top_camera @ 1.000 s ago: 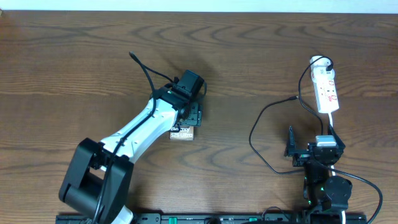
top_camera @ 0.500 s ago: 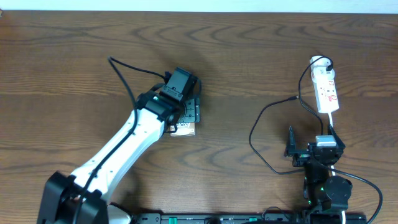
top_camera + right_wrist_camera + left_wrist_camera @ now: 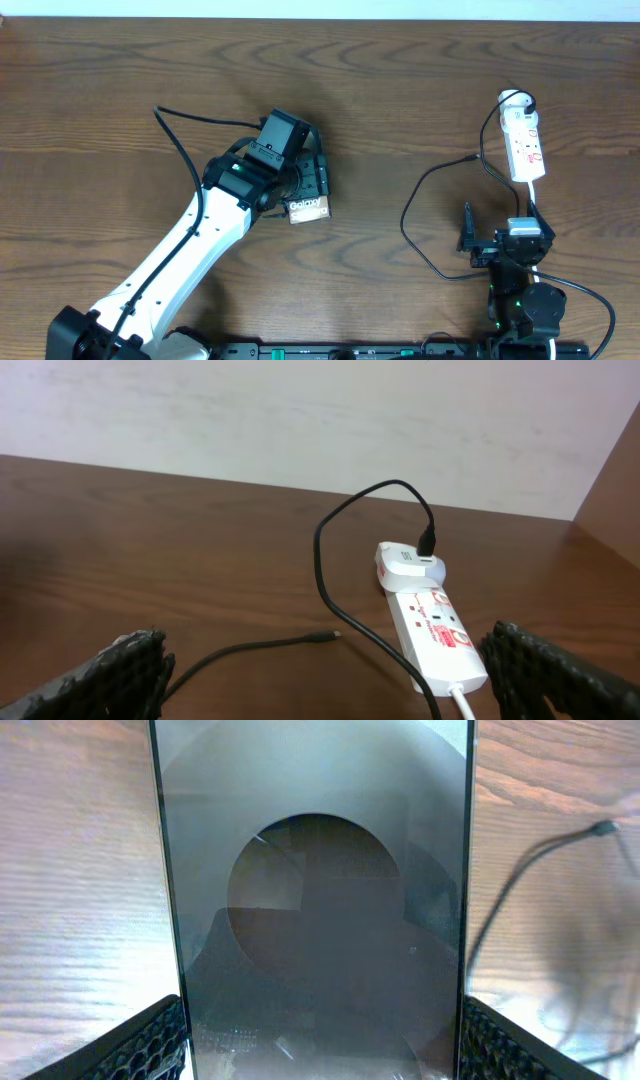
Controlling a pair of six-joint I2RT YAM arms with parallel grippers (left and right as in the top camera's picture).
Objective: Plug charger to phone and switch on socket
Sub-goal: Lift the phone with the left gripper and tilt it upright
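My left gripper [image 3: 312,188] is shut on the phone [image 3: 308,208], whose white "Galaxy" lettering shows at mid-table. In the left wrist view the phone's shiny grey face [image 3: 315,920] fills the span between both fingers. The socket [image 3: 525,145] lies at the far right, a white strip with red marks [image 3: 440,632]. The charger [image 3: 420,190] is plugged in at its far end through a white adapter [image 3: 405,563]. Its black cable loops over the table, and the connector tip [image 3: 333,635] lies loose left of the strip. My right gripper [image 3: 335,690] stands open near the front edge, short of the tip.
A white cord [image 3: 462,705] leaves the socket's near end toward my right arm. The charger cable's loop [image 3: 408,225] lies between the two arms. A pale wall [image 3: 300,420] runs behind the table's far edge.
My left arm has lifted up and turned. The phone in its gripper has shifted slightly right and rotated. The right arm, the socket and the charger have not moved.
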